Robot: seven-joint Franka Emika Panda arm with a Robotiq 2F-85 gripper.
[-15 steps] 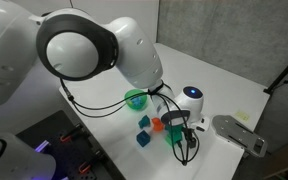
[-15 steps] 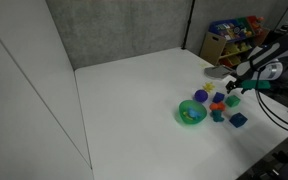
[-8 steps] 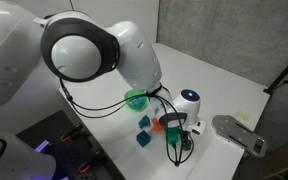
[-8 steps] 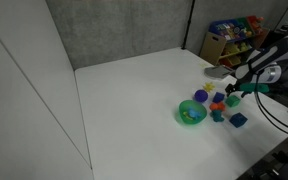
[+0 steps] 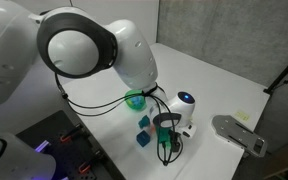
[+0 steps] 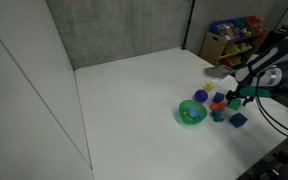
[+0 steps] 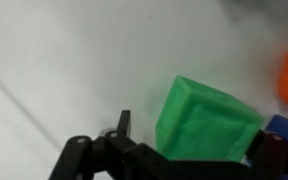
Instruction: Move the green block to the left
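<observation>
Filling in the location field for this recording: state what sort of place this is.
Probably a lab or research workroom: a plain white tabletop enclosed by grey panel walls, a shelf of colourful items behind, and a round green bowl among small coloured toy blocks.

Matt green block (image 7: 206,118); smooth white table (image 7: 64,60)

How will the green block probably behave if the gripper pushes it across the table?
The green block looks solid with flat faces, so it should probably slide rather than roll. Its surface seems matte and slightly rough, so likely not slippery. It is small, so presumably light; the smooth white table should offer little resistance.
</observation>
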